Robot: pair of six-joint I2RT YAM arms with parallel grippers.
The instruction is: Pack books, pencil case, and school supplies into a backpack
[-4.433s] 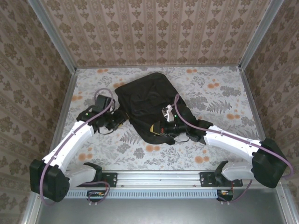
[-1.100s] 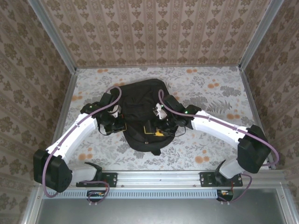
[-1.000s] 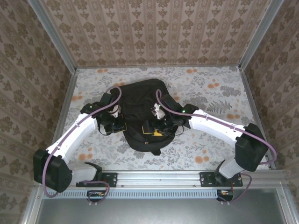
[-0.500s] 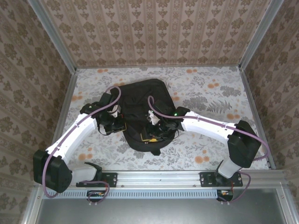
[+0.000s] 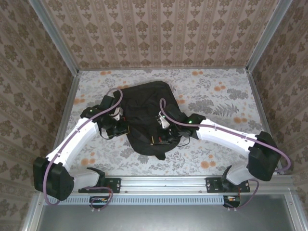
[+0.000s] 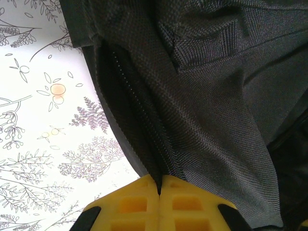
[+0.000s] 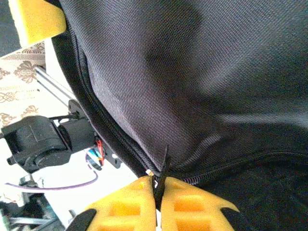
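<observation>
Top external view: black backpack (image 5: 147,120) lies flat in the middle of the frame on the flowery desk (image 5: 216,101), with both arms reaching in from the bottom corners.
Left side, from above: left hand (image 5: 120,129) sits right at the backpack's left edge. It's way too small here to read the fingers.
Right side, from above: right hand (image 5: 155,140) is over the lower middle of the backpack, close to its bottom end. Same problem, no finger detail.
Left wrist view: this is where you get the detail. The left hand (image 6: 159,190) is at bottom centre with its yellow fingers (image 6: 130,207) pressed flat together, pinching the backpack's fabric edge right by the zipper (image 6: 134,110). Desk print takes the left side of the frame.
Right wrist view: right hand (image 7: 158,185) is clamped tight too, with a thin black tab (image 7: 163,166) on the backpack's zipper seam nipped between the yellow fingers (image 7: 197,209). Looks like a zip pull, but I can't swear to it.
Bonus in the right wrist view: a yellow block (image 7: 36,19) in the upper left corner (can't tell what it belongs to), plus a black arm base (image 7: 33,139) at lower left.
</observation>
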